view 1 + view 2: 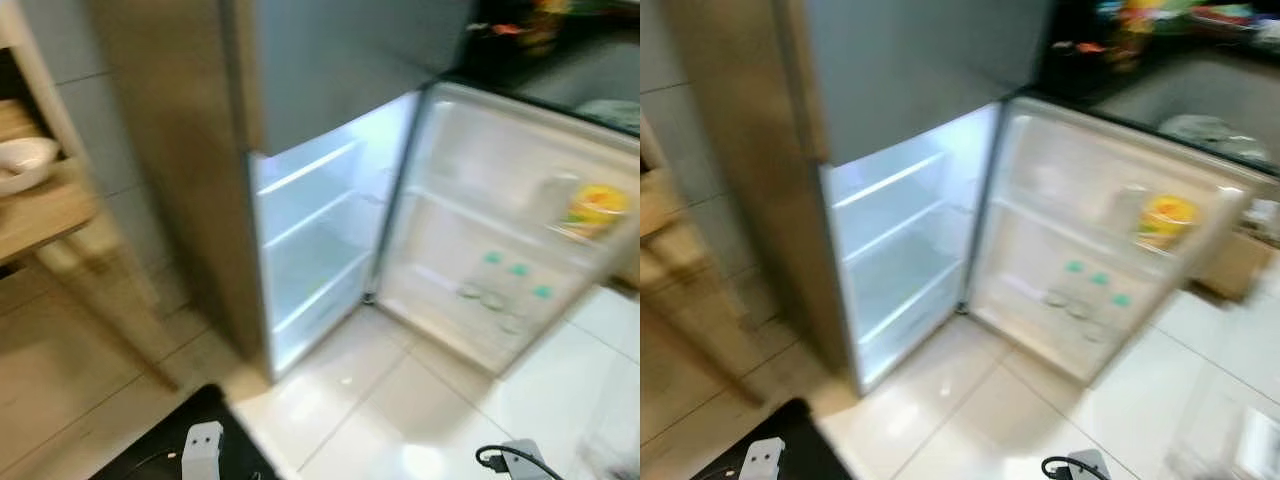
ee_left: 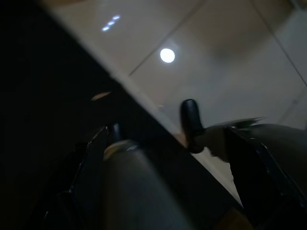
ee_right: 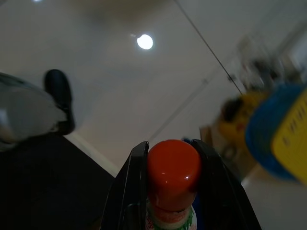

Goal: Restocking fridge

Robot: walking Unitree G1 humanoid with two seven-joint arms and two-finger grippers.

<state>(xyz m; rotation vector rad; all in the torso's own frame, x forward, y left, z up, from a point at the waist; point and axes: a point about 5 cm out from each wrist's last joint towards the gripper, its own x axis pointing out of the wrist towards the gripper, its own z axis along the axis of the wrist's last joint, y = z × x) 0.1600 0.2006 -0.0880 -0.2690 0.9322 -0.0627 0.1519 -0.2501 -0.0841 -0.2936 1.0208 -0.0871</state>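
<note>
right gripper [image 3: 170, 191] fingers closed on red-capped bottle [image 3: 172, 172] above tiled floor [image 1: 400, 410], left gripper fingers state cannot tell, fridge [image 1: 330, 220] ahead, door [image 1: 500, 230] open, shelves lit

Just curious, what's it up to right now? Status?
Right tool clamped on red-capped bottle. Left tool moving, low. Fridge open ahead, floor between.

Fridge [image 1: 330, 60] exterior grey, interior white, with teal-capped items [image 1: 518, 270] and a yellow packet [image 1: 595, 208] in the white door [image 1: 480, 170]. Bottle [image 3: 172, 182] cap red, held between black fingers [image 3: 132, 187]. Floor [image 1: 400, 410] glossy cream tile; mat [image 1: 150, 450] black.
</note>
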